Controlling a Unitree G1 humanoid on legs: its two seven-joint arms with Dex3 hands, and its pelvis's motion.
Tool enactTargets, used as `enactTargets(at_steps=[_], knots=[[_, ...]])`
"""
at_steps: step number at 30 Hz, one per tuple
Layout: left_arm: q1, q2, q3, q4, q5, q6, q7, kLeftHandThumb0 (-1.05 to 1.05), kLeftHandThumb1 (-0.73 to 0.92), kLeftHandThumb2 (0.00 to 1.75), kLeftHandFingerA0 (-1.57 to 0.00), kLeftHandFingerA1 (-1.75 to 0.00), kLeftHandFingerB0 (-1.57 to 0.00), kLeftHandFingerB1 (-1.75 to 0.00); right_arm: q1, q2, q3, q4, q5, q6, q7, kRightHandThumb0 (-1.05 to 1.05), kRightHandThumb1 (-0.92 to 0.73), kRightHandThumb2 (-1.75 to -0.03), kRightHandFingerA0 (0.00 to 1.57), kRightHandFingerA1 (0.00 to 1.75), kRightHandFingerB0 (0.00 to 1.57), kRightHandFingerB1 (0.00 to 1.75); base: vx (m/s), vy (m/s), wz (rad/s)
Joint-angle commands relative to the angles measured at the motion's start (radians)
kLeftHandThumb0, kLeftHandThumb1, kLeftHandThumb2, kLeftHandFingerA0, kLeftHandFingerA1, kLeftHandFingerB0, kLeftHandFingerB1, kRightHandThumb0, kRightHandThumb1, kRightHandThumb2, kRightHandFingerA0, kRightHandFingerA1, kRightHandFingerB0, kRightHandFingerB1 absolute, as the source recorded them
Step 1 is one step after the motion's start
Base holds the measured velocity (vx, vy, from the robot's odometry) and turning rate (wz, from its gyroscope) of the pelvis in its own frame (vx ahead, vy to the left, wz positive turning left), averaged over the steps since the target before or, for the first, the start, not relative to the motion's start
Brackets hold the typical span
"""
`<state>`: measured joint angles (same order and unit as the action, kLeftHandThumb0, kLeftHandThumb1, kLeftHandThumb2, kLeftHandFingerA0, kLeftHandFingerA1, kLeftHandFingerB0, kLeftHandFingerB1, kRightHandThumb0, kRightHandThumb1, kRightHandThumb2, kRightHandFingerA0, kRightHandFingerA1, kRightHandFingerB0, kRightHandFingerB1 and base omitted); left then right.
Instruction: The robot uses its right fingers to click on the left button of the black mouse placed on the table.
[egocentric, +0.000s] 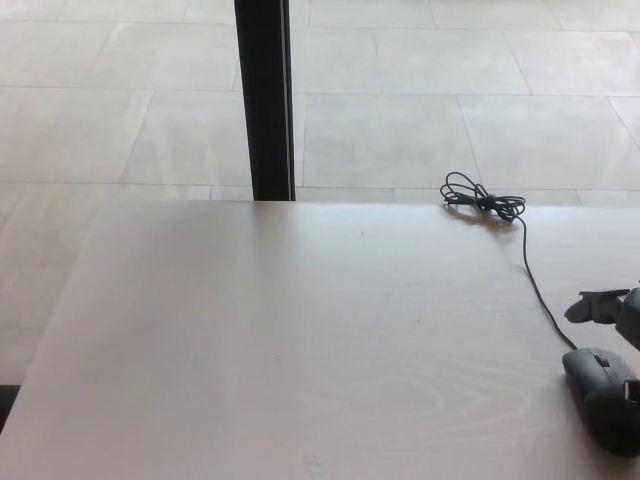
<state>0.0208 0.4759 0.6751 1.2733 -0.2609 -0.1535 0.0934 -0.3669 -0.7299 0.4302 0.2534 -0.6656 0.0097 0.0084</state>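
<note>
The black mouse (598, 398) lies at the table's near right corner, its front pointing away from me. Its cable (536, 288) runs back to a bundled coil (485, 200) near the far edge. My right hand (626, 314) reaches in from the right edge, just behind and above the mouse. It is open, with one finger (595, 306) stretched left over the table beyond the mouse's front. A small dark part of the hand sits over the mouse's right side at the frame edge. Most of the hand is cut off. My left hand does not show.
The pale wooden table (300, 340) fills the lower picture. A black upright post (265, 100) stands behind its far edge, left of centre. Light floor tiles (400, 100) lie beyond.
</note>
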Motion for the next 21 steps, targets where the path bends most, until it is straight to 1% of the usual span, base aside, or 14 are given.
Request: enactTargets(at_steps=[1,2,4,5,6,9,10,11,12,15,16,17,18,21], knots=[[0.004,0.036,-0.006,0.000,-0.013,-0.011,0.004,-0.47,0.49,0.55,-0.92,-1.06,-0.79,-0.54,-0.008,-0.050,0.015,-0.008,-0.135,0.047,0.057,-0.41,-0.62,-0.60,0.32,0.53,0.48,0.37,0.00,0.000,0.00],[0.002,0.036,-0.003,0.002,-0.017,-0.010,0.003,-0.48,0.47,0.56,-0.93,-1.00,-0.78,-0.54,-0.006,-0.051,0.013,-0.009,-0.132,0.046,0.068,-0.42,-0.64,-0.60,0.30,0.52,0.47,0.37,0.00,0.000,0.00],[0.000,0.033,0.007,0.004,-0.028,-0.012,0.003,-0.46,0.47,0.55,-0.94,-0.99,-0.78,-0.55,0.001,-0.044,0.008,-0.014,-0.131,0.060,0.091,-0.46,-0.67,-0.60,0.28,0.48,0.44,0.34,0.00,0.000,0.00],[0.001,0.033,0.007,0.004,-0.029,-0.013,-0.001,-0.46,0.48,0.55,-0.96,-1.16,-0.82,-0.57,0.002,-0.040,0.005,-0.017,-0.131,0.065,0.100,-0.47,-0.65,-0.59,0.29,0.47,0.45,0.34,0.00,0.000,0.00],[0.002,0.032,0.005,0.004,-0.028,-0.016,-0.004,-0.47,0.50,0.55,-0.87,-0.99,-0.81,-0.55,0.006,-0.034,-0.003,-0.018,-0.127,0.066,0.098,-0.46,-0.64,-0.59,0.30,0.48,0.46,0.35,0.00,0.000,0.00],[0.002,0.033,0.002,0.004,-0.029,-0.015,-0.002,-0.48,0.49,0.55,-0.90,-1.00,-0.80,-0.55,0.014,-0.016,-0.020,-0.015,-0.115,0.065,0.090,-0.47,-0.62,-0.59,0.30,0.48,0.47,0.35,0.00,0.000,0.00],[0.001,0.034,0.004,0.002,-0.034,-0.012,-0.004,-0.48,0.49,0.55,-0.87,-0.86,-0.77,-0.55,0.020,-0.003,-0.022,-0.004,-0.107,0.068,0.086,-0.47,-0.63,-0.58,0.28,0.47,0.48,0.35,0.00,0.000,0.00],[0.002,0.033,0.005,0.002,-0.037,-0.014,-0.003,-0.46,0.48,0.55,-0.85,-0.80,-0.78,-0.56,0.026,0.001,-0.025,0.000,-0.106,0.059,0.076,-0.49,-0.62,-0.59,0.28,0.47,0.48,0.36,0.00,0.000,0.00],[0.000,0.032,0.011,0.002,-0.045,-0.011,0.000,-0.47,0.48,0.55,-0.89,-0.95,-0.77,-0.55,0.030,0.006,-0.030,0.000,-0.100,0.055,0.073,-0.50,-0.61,-0.58,0.28,0.48,0.49,0.36,0.00,0.000,0.00],[0.006,0.031,0.006,0.004,-0.044,-0.013,-0.002,-0.48,0.47,0.56,-0.93,-0.90,-0.76,-0.55,0.045,0.029,-0.052,0.011,-0.074,0.038,0.052,-0.51,-0.59,-0.58,0.30,0.48,0.50,0.37,0.00,0.000,0.00],[0.008,0.029,0.011,0.006,-0.051,-0.017,-0.010,-0.47,0.50,0.56,-0.92,-0.97,-0.78,-0.56,0.049,0.039,-0.062,0.022,-0.062,0.024,0.047,-0.54,-0.60,-0.59,0.30,0.48,0.50,0.37,0.00,0.000,0.00],[0.009,0.028,0.015,0.005,-0.056,-0.018,-0.015,-0.47,0.50,0.56,-0.92,-0.97,-0.78,-0.56,0.051,0.047,-0.069,0.026,-0.055,0.027,0.055,-0.54,-0.60,-0.59,0.30,0.48,0.50,0.37,0.00,0.000,0.00],[0.013,0.025,0.010,0.002,-0.051,-0.030,-0.010,-0.48,0.50,0.56,-0.92,-0.90,-0.80,-0.56,0.054,0.061,-0.085,0.035,-0.031,0.016,0.054,-0.54,-0.60,-0.58,0.30,0.48,0.50,0.38,0.00,0.000,0.00],[0.015,0.025,0.008,0.002,-0.052,-0.031,-0.005,-0.49,0.49,0.56,-0.94,-0.88,-0.79,-0.57,0.052,0.086,-0.109,0.055,-0.007,-0.003,0.059,-0.51,-0.60,-0.58,0.32,0.47,0.50,0.37,0.00,0.000,0.00]])
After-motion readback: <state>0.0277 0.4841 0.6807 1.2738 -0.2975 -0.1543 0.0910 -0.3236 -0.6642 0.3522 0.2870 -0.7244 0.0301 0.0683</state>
